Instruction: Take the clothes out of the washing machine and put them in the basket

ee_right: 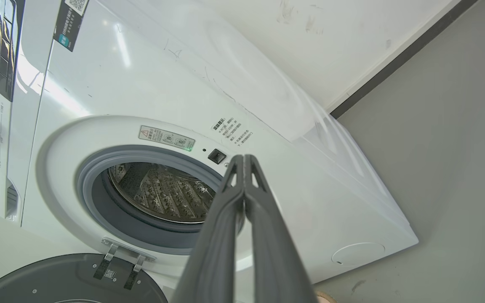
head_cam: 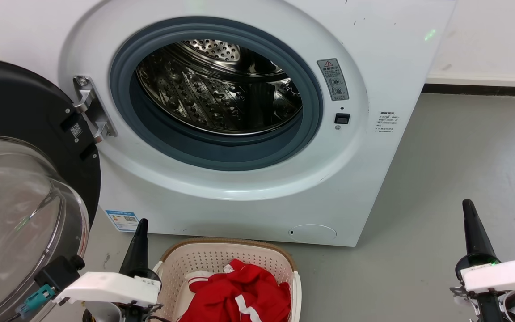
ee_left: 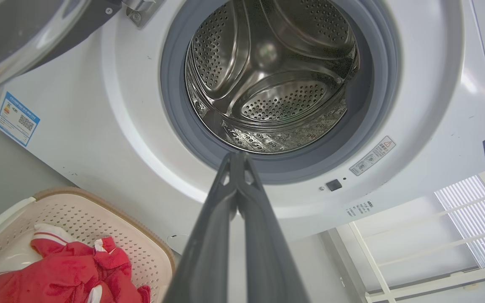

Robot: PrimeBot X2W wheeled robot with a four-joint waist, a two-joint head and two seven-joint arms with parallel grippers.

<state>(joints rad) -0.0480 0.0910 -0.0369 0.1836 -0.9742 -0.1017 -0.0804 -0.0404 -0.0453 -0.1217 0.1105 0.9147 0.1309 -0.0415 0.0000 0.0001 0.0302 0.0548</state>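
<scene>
The clothes [head_cam: 239,297] are sitting in the basket [head_cam: 224,244], right at the foot of the washing machine [head_cam: 373,67]. It's a red heap with white stripes showing, piled toward the near side. The drum [head_cam: 219,94] looks like bare steel in all 3 views, with no fabric I can spot, though the low front bit behind the grey seal [head_cam: 221,152] is hidden from the head cam.

So I'd say you're at the tail end. The unload looks done, and what's left is a check that nothing's tucked low in the drum. If you do reach in, you'll need to spread the fingers first. Your left gripper [ee_left: 236,158] has both fingers pressed together on nothing, and your right gripper [ee_right: 242,160] is the same, closed up and empty. They hang low in front of the machine, 1 on each side of the basket.

Around you, the door [head_cam: 16,98] is swung wide open on your left, close to the left arm, so mind its glass bowl [head_cam: 16,201] when you move. The floor [head_cam: 463,170] on the right is plain grey.
</scene>
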